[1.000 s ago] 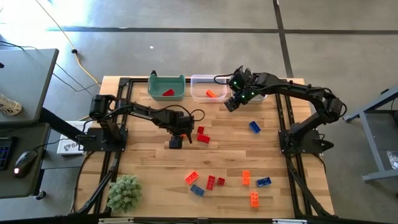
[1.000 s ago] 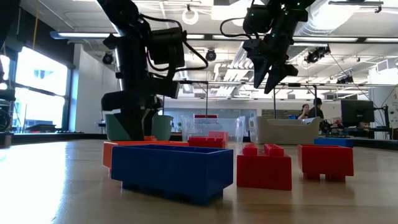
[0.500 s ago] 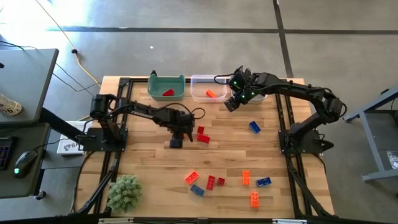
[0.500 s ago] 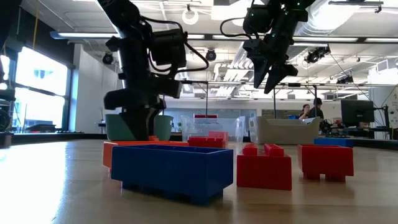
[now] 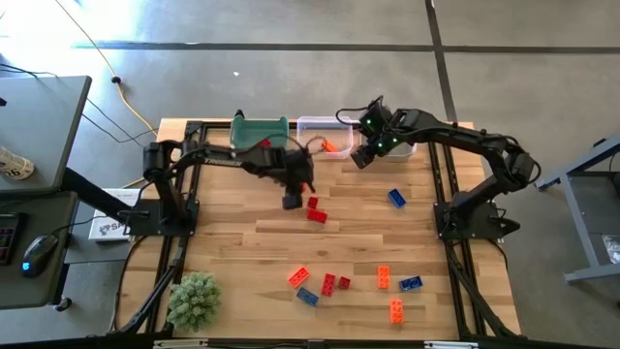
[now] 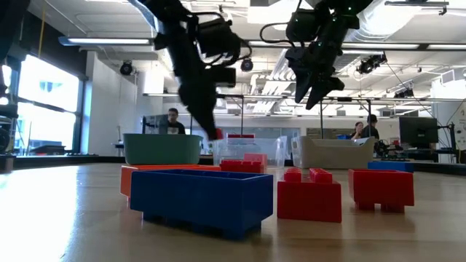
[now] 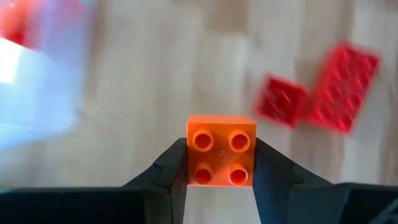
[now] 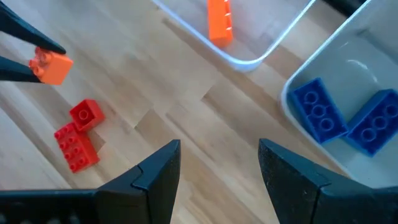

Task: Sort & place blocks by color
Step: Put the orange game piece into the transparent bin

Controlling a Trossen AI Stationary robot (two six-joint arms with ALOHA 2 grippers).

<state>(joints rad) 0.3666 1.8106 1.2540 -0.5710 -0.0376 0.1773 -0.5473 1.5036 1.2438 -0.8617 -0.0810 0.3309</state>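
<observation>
Seven loose blocks lie at the counter's (image 5: 232,233) near edge: two red, three orange, two blue, with two red blocks (image 5: 315,209) mid-counter and one blue block (image 5: 396,198) to the right. Above the red pair, the left end effector (image 7: 221,163) is clamped on a small orange block (image 7: 221,159), square with four studs, lifted off the counter. Farther back, the right end effector (image 8: 219,163) hovers with fingers spread and nothing held near three bins: green with one red block, clear with one orange, grey with two blue.

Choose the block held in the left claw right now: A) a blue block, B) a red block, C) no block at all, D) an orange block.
D: the left wrist view shows the left claw shut on a four-studded orange block, lifted above the table.
</observation>
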